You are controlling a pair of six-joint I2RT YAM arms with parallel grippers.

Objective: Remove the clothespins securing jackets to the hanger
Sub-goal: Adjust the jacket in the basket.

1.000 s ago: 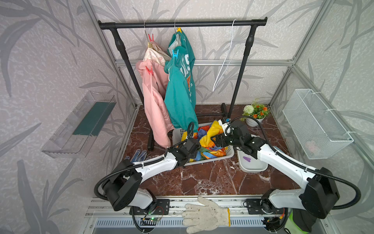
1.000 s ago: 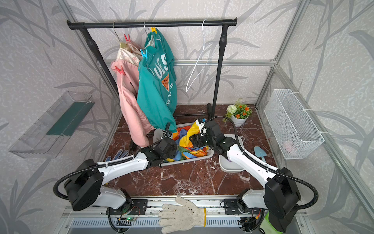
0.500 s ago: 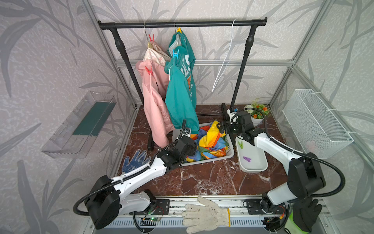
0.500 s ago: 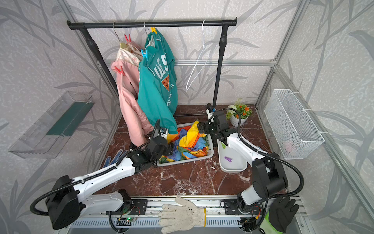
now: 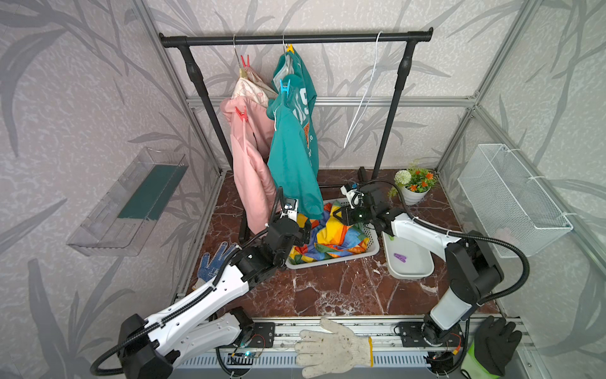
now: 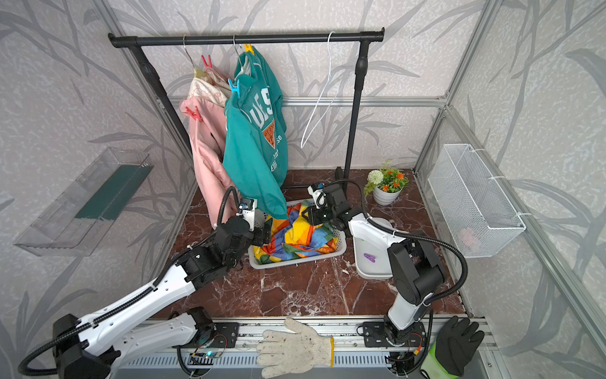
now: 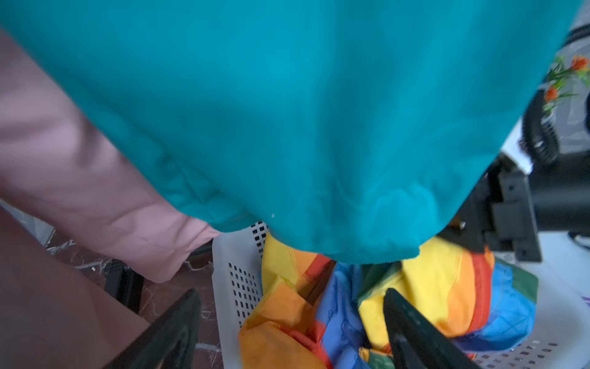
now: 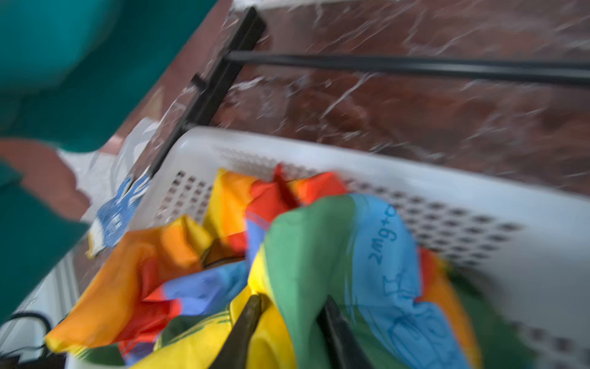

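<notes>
The pink jacket hangs on the rack with two red clothespins. Beside it, the teal jacket carries a blue clothespin and a yellow one. The rainbow jacket lies crumpled in the white basket. A purple clothespin rests in the white tray. My left gripper is open over the basket's left end, under the teal hem. My right gripper is partly open over a green fold of the rainbow jacket.
An empty white hanger hangs from the black rail. A flower pot stands at the back right, left of a wire basket. A blue-dotted glove lies left of the basket, with more gloves at the front.
My right gripper came down from near the rack's foot into the basket and is partly open over the rainbow jacket. My left gripper opened wider at the basket's left end.
</notes>
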